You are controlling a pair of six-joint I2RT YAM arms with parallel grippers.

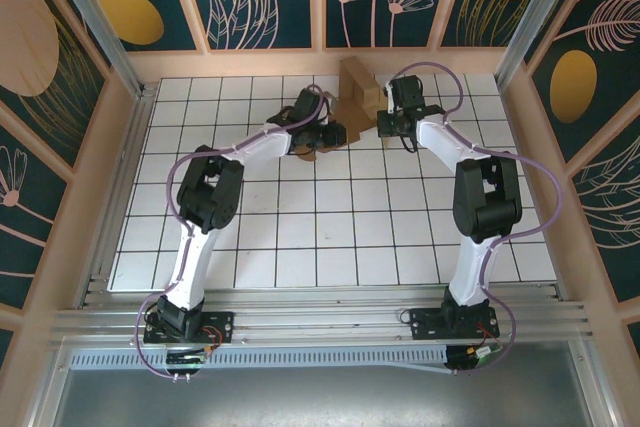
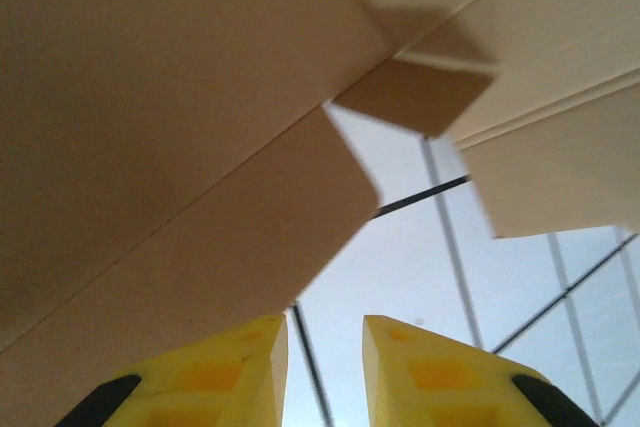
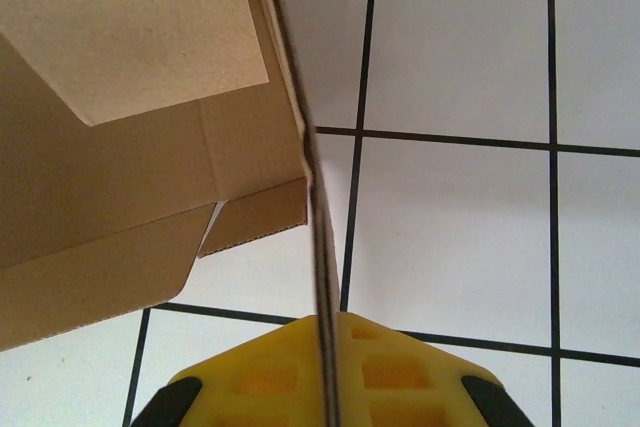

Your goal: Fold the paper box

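The right gripper (image 3: 325,342) is pinched shut on the paper box (image 3: 130,167). Its two yellow tips squeeze one thin wall of the box. That wall stands up on its edge and shows as a thin line running straight away from the tips. The rest of the brown card is to the left of that wall, with flat panels and a fold line.

The left gripper (image 2: 325,357) has its yellow fingers (image 2: 240,367) a little way apart. The gap is narrow, nothing is in it, and the white table (image 2: 400,277) shows through. A brown flap (image 2: 250,227) with a rounded corner hangs just above the left finger. I cannot tell if it touches the finger. More card spreads above and to the right.

From above, the box sits between the two grippers, near the far edge of the table. It is part way folded, with some panels up and some lying flat. Its long way runs from the far edge back toward the left arm, on a slant. The table is white with black grid lines.
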